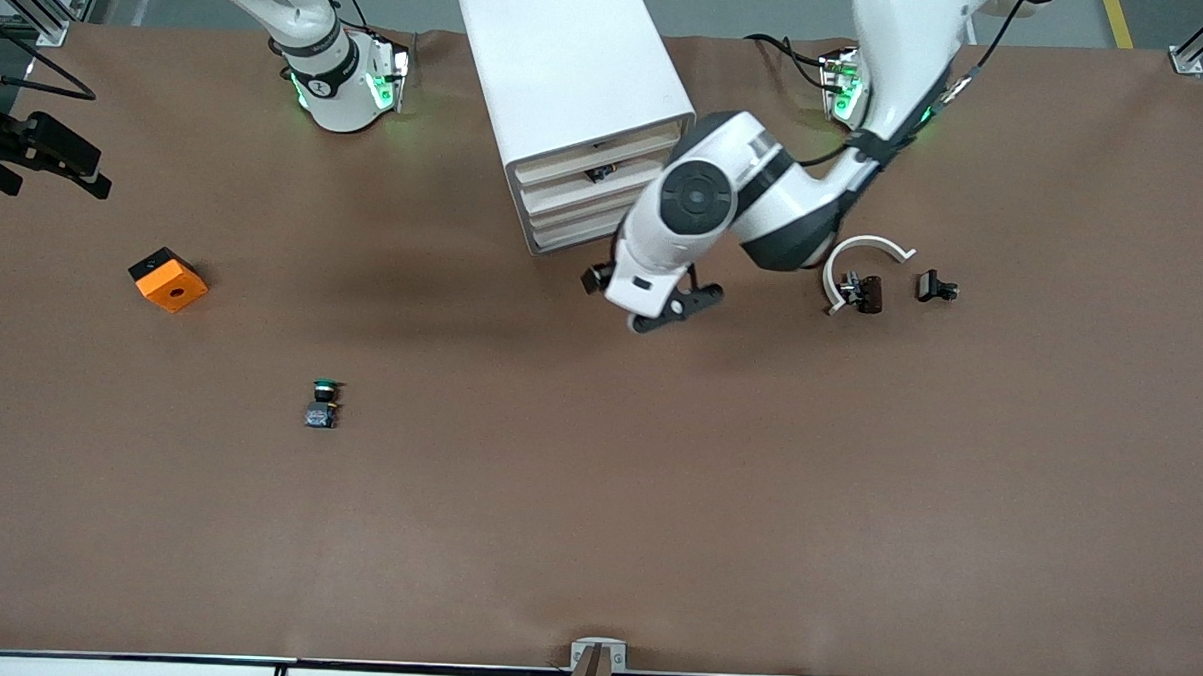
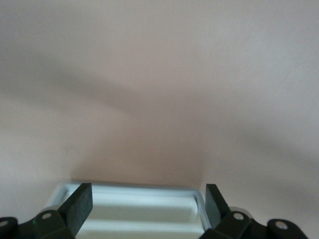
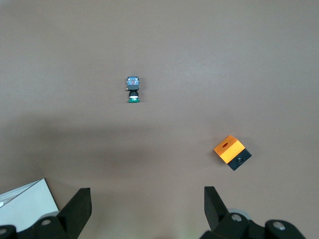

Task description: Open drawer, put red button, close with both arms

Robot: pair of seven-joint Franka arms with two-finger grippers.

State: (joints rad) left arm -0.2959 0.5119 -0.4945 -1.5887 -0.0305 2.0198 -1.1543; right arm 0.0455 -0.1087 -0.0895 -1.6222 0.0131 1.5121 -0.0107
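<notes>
The white cabinet (image 1: 571, 67) stands near the robots' side of the table, its four cream drawer fronts facing the front camera. The second drawer (image 1: 582, 177) shows a dark gap with a small dark object (image 1: 597, 173) in it; I cannot tell whether this is the red button. My left gripper (image 1: 653, 302) hangs open just in front of the lower drawers. In the left wrist view a white tray-like rim (image 2: 139, 199) lies between my open left gripper's (image 2: 144, 204) fingers. My right gripper (image 3: 144, 206) is open and empty, high over the table, at the left edge of the front view.
A green-capped button (image 1: 324, 401) lies nearer the front camera, also in the right wrist view (image 3: 133, 88). An orange block (image 1: 167, 280) sits toward the right arm's end. A white curved piece (image 1: 865, 249), a dark part (image 1: 861, 292) and a black part (image 1: 935, 287) lie toward the left arm's end.
</notes>
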